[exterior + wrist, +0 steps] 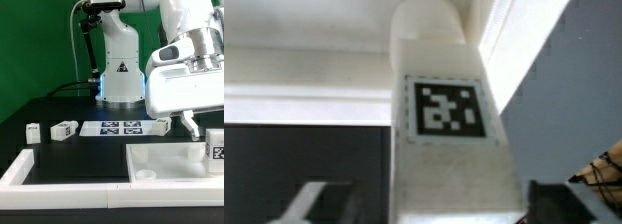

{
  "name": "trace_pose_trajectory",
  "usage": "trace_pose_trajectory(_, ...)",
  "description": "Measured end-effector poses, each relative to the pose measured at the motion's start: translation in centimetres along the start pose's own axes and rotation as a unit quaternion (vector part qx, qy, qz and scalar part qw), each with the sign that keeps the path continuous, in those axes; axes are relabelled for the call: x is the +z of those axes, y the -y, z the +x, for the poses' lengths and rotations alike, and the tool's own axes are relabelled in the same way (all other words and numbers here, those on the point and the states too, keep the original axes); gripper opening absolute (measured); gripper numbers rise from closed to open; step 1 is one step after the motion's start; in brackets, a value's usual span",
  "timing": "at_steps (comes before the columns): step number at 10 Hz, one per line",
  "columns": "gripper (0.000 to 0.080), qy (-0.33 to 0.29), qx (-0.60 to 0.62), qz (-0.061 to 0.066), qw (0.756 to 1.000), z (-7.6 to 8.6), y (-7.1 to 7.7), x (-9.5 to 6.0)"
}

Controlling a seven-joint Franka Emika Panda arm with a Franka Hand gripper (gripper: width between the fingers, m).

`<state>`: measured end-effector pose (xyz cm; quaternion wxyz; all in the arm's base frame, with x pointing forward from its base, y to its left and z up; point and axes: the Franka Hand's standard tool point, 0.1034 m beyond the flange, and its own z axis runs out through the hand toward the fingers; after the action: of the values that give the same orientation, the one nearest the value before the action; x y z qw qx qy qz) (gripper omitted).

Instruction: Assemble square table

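Wrist view, nearest: the gripper (441,205) has its fingers (310,200) spread wide. A white tagged leg (446,110) sits between them, with a gap on the side that shows. In the exterior view, this leg stands on the square top (165,160) at the exterior view's right. Farther back, loose legs (65,128) lie on the black table (60,150) near the marker board (120,127).

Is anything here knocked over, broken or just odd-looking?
Nothing looks broken or spilled. A loose leg and a second leg lie flat on the black table at the exterior view's left, unmounted parts rather than a mishap.
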<state>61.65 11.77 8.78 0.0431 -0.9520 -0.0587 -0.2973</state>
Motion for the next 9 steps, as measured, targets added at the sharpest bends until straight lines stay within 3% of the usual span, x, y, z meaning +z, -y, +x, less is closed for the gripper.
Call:
trace_pose_trajectory(1, 0.0572, 0.0, 0.0, 0.0, 1.0, -0.04, 0.0, 0.02)
trace_pose_trajectory(2, 0.0634, 0.001, 0.0, 0.0, 1.0, -0.07, 0.0, 0.05)
trace_pose_trajectory(3, 0.0645, 0.001, 0.0, 0.0, 1.0, -0.09, 0.0, 0.06)
trace_pose_trajectory(8, 0.0649, 0.006, 0.002, 0.002, 1.0, -0.28, 0.05, 0.15)
trace_pose_trajectory(9, 0.0649, 0.054, 0.029, 0.017, 0.998, -0.52, 0.54, -0.2)
